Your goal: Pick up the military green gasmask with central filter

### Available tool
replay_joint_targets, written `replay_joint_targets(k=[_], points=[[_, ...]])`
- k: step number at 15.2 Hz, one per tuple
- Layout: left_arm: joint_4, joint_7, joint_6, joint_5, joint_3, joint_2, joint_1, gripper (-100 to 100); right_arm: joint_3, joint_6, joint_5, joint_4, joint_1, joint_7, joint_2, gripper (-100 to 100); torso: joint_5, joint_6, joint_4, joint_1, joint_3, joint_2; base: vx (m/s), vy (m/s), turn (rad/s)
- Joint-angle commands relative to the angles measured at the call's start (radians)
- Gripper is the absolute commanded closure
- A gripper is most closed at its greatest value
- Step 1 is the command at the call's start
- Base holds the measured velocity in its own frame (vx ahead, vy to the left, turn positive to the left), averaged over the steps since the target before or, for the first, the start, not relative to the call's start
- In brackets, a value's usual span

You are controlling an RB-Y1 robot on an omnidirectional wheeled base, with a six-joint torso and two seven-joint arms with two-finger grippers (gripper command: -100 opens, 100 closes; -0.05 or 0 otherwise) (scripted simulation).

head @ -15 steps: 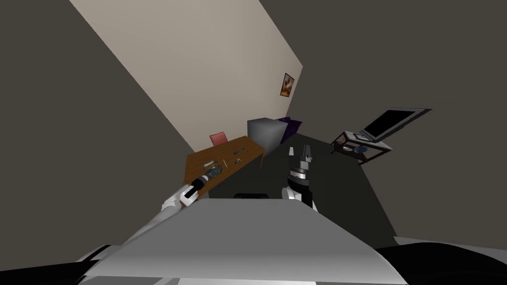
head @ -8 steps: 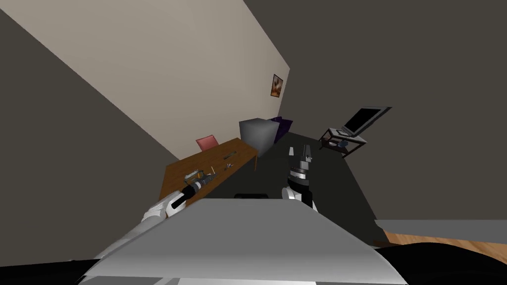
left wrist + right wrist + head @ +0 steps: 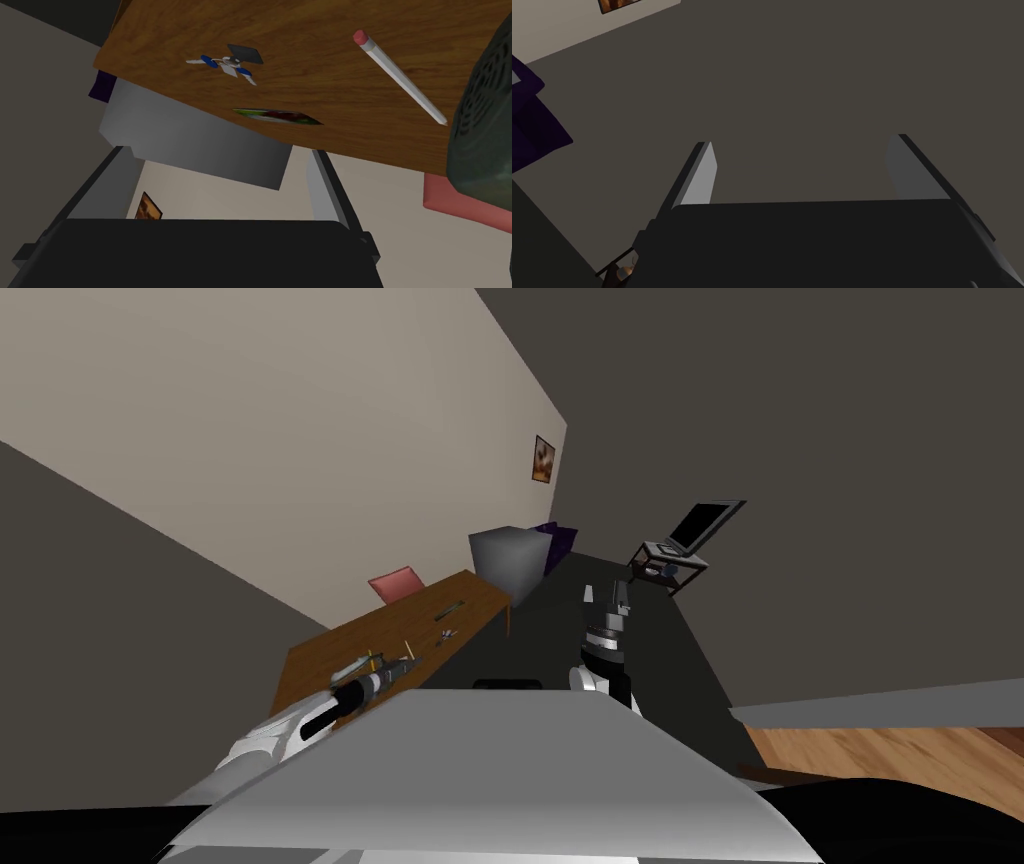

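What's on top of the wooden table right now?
Visible on the table: a dark green gasmask, a white pencil with pink eraser, a small key bunch with blue parts, a flat green-red item. Covered: whatever lies under the gasmask.

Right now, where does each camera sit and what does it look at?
Head view: on my head, looking forward and slightly down at the wooden table and grey box; both my left gripper and right gripper show.
Left wrist view: on my left hand, looking along open fingers across the table at keys, a pencil and the dark green gasmask.
Right wrist view: on my right hand, facing a dark grey wall past open fingers.
Shared: head and left wrist both see table and box.
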Motion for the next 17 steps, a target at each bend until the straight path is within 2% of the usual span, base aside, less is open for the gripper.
replay_joint_targets(k=[1,2,3,4,5,6,7,8,9,11,12,13,14,15,16,17], points=[[-0.009,0.023,0.004,-0.007,-0.013,0.035,0.023,-100,0.000,0.000,0.000,0.000,0.000,0.000,0.000,0,0.000,0.000,0.000,0.000,0.000,0.000,0.092,-0.030,-0.142],[0.004,0.039,-0.004,-0.016,-0.027,0.063,0.042,-100,0.000,0.000,0.000,0.000,0.000,0.000,0.000,0,0.000,0.000,0.000,0.000,0.000,0.000,0.099,-0.034,-0.155],[0.004,0.039,-0.004,-0.016,-0.027,0.070,0.042,-100,0.000,0.000,0.000,0.000,0.000,0.000,0.000,0,0.000,0.000,0.000,0.000,0.000,0.000,0.096,-0.027,-0.142],[0.019,0.056,-0.011,-0.025,-0.041,0.104,0.062,-100,0.000,0.000,0.000,0.000,0.000,0.000,0.000,0,0.000,0.000,0.000,0.000,0.000,0.000,0.100,-0.028,-0.168],[0.019,0.056,-0.011,-0.025,-0.041,0.104,0.062,-100,0.000,0.000,0.000,0.000,0.000,0.000,0.000,0,0.000,0.000,0.000,0.000,0.000,0.000,0.101,-0.022,-0.116],[0.034,0.072,-0.018,-0.034,-0.055,0.139,0.081,-100,0.000,0.000,0.000,0.000,0.000,0.000,0.000,0,0.000,0.000,0.000,0.000,0.000,0.000,0.114,-0.018,-0.148],[0.034,0.072,-0.018,-0.034,-0.055,0.139,0.081,-100,0.000,0.000,0.000,0.000,0.000,0.000,0.000,0,0.000,0.000,0.000,0.001,0.000,0.000,0.108,-0.012,-0.146],[0.050,0.087,-0.025,-0.042,-0.068,0.167,0.101,-100,0.000,0.000,0.000,0.000,0.000,0.000,0.000,0,0.000,0.000,0.000,0.001,0.000,0.000,0.113,-0.017,-0.160],[0.050,0.087,-0.025,-0.042,-0.068,0.172,0.101,-100,0.000,0.000,0.000,0.000,0.000,0.000,0.000,0,0.000,0.000,0.000,0.001,0.000,-0.001,0.102,-0.011,-0.114],[0.083,0.117,-0.039,-0.058,-0.094,0.231,0.141,-100,0.000,0.000,0.000,0.000,0.000,0.000,0.000,0,0.000,0.000,0.000,0.001,0.000,-0.001,0.127,-0.012,-0.202],[0.083,0.117,-0.039,-0.058,-0.094,0.236,0.141,-100,0.000,0.000,0.000,0.000,0.000,0.000,0.000,0,0.000,0.000,0.000,0.001,-0.001,-0.002,0.131,-0.001,-0.137],[0.100,0.131,-0.045,-0.065,-0.105,0.267,0.160,-100,0.000,0.000,0.000,0.000,0.000,0.000,0.000,0,0.000,0.000,0.000,0.001,-0.001,-0.002,0.117,-0.015,-0.086],[0.100,0.131,-0.045,-0.065,-0.105,0.267,0.160,-100,0.000,0.000,0.000,0.000,0.000,0.000,0.000,0,0.000,0.000,0.000,0.001,-0.001,-0.002,0.111,-0.016,-0.075],[0.117,0.145,-0.052,-0.071,-0.116,0.295,0.180,-100,0.000,0.000,0.000,0.000,0.000,0.000,0.000,0,0.000,0.000,0.000,0.000,-0.001,-0.001,0.112,-0.015,-0.109],[0.117,0.145,-0.052,-0.071,-0.116,0.295,0.180,-100,0.000,0.000,0.000,0.000,0.000,0.000,0.000,0,0.000,-0.001,0.000,0.000,-0.001,-0.001,0.101,-0.004,-0.087],[0.133,0.157,-0.058,-0.077,-0.126,0.322,0.199,-100,0.000,0.000,0.000,0.000,0.000,0.000,0.000,0,0.000,0.000,0.000,0.000,0.000,0.000,0.099,0.007,-0.100]])
